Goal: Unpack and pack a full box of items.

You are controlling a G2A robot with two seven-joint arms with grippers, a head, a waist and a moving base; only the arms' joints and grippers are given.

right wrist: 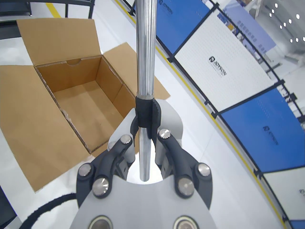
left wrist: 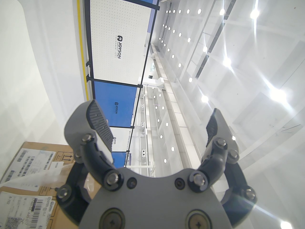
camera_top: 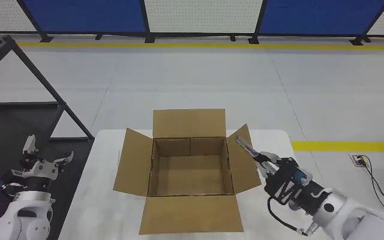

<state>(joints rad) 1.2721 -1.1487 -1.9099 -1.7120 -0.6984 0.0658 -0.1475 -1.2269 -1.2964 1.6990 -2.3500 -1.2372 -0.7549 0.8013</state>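
- Being gripped: a polished metal rod point(right wrist: 145, 48), pinched near one end by the right hand point(right wrist: 145, 116), its free end reaching over the cardboard box's right flap.
- Looking stiff, smooth and slippery, likely light if hollow; judging a firm pinch square across the shaft, nearer its middle, safest against sliding or swinging.
- Standing open at the middle of the worktop point(camera_top: 102, 198): the box, flaps spread, holding nothing inside.
- Hanging left of the worktop, well apart from the box: the left hand point(camera_top: 45, 162), spread wide, gripping nothing.
- Showing clearly in the right wrist view the pads point(right wrist: 142, 110) closing on the rod, barely readable from the top view.
- Revealing in the left wrist view a labelled carton point(left wrist: 35, 158) beside that hand.
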